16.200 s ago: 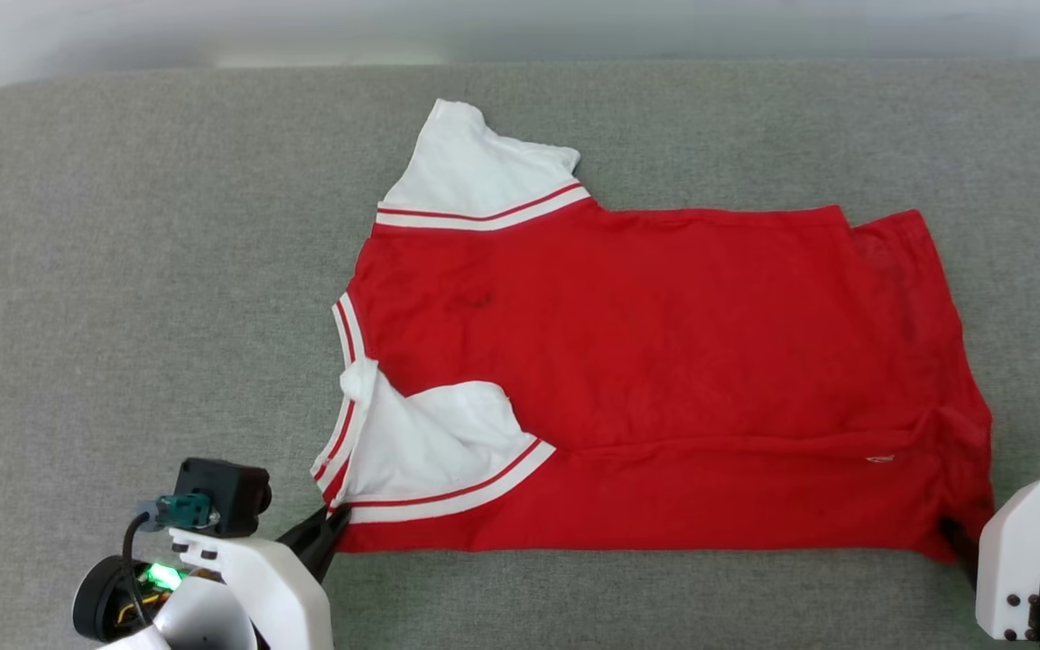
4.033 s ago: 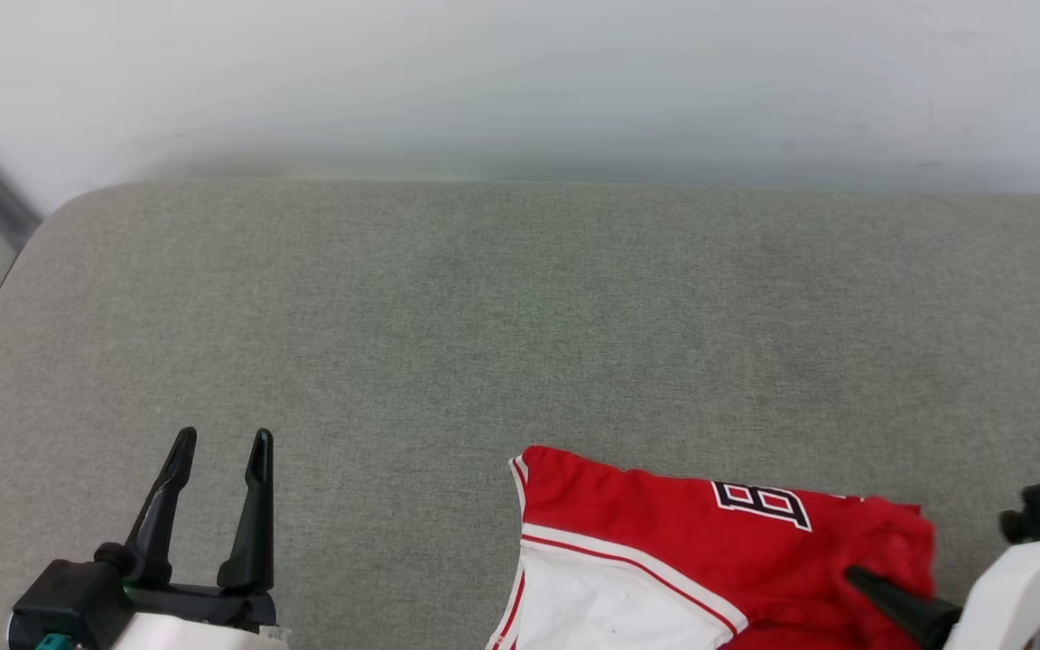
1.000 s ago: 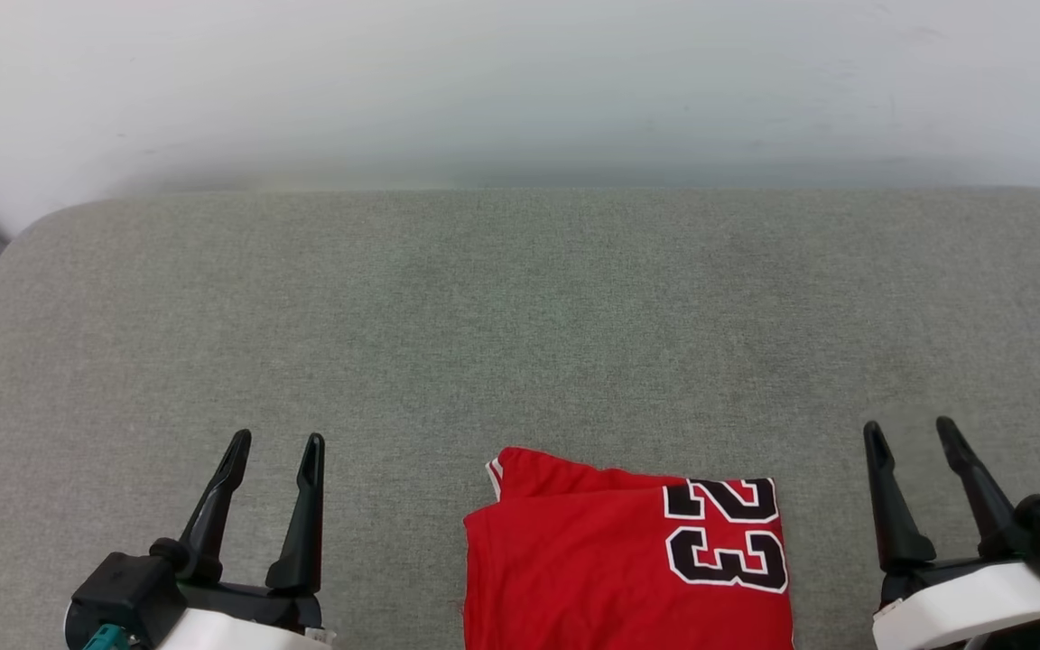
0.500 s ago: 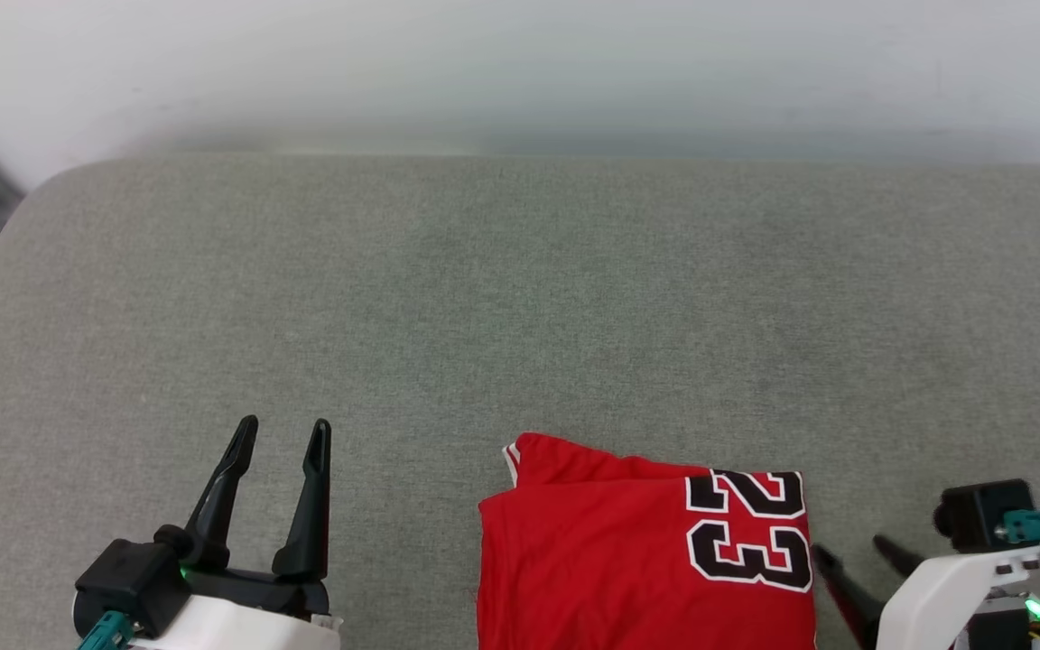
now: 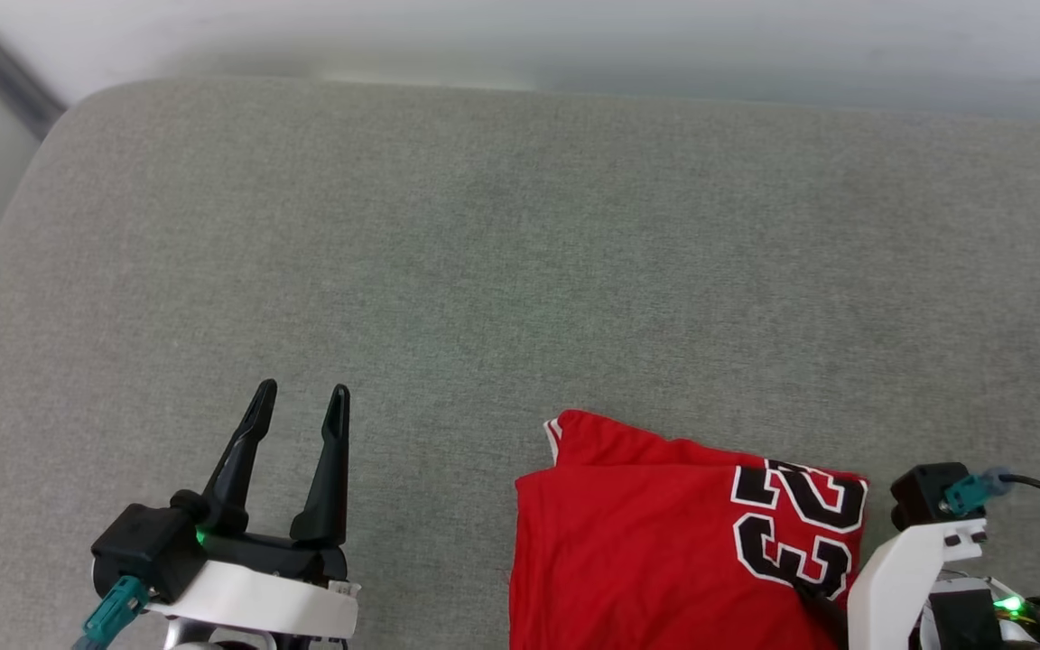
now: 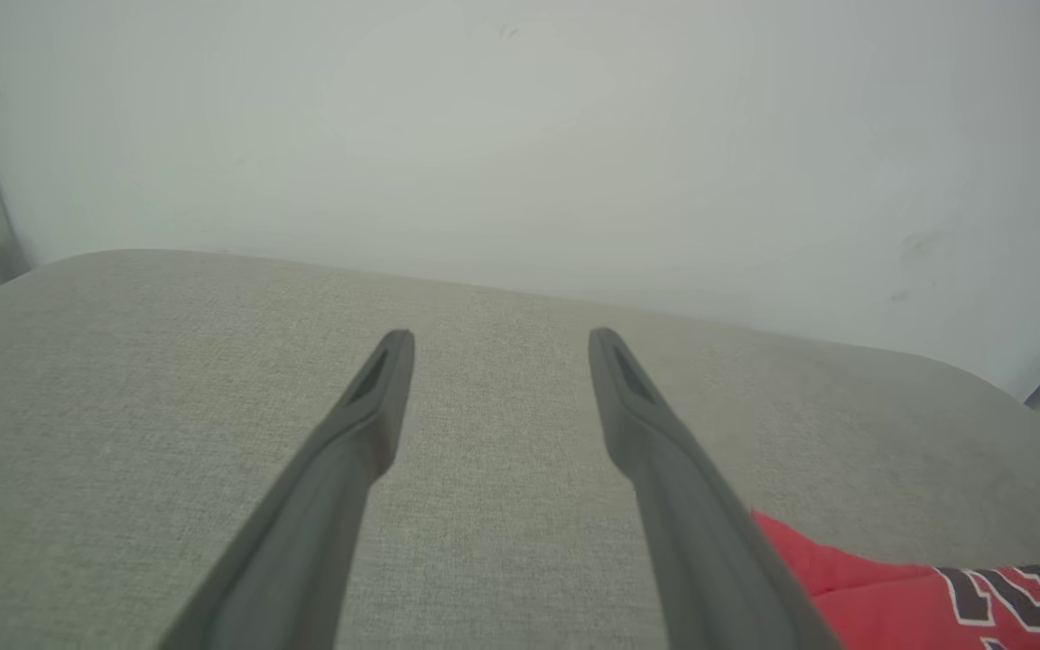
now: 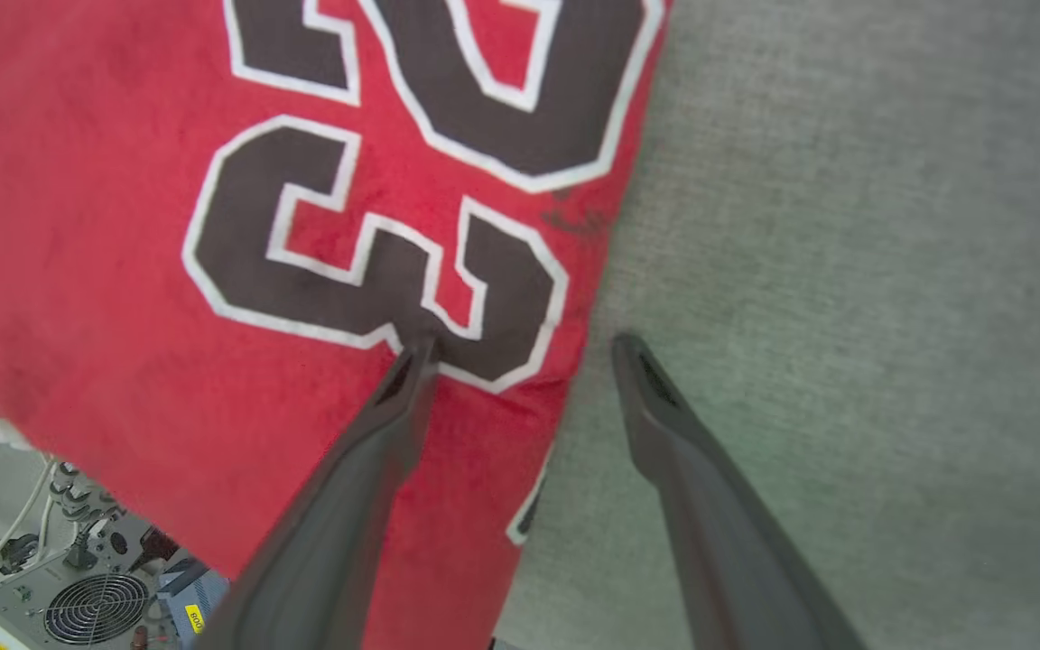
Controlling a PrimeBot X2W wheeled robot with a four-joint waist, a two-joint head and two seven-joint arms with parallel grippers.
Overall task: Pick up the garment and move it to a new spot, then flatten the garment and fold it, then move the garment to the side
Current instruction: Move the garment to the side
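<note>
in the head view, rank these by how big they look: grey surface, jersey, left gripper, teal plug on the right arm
1. grey surface
2. jersey, partly cut off at the bottom edge
3. left gripper, nearer the camera, so its size is flattered
4. teal plug

Grey fabric surface [image 5: 520,271] against a pale wall [image 5: 664,36]
The woven surface has a rounded far-left corner. A grey metal bar [image 5: 1,72] runs beside that corner, and an equipment box [image 7: 78,605] with a fan grille shows past the near edge.
</note>
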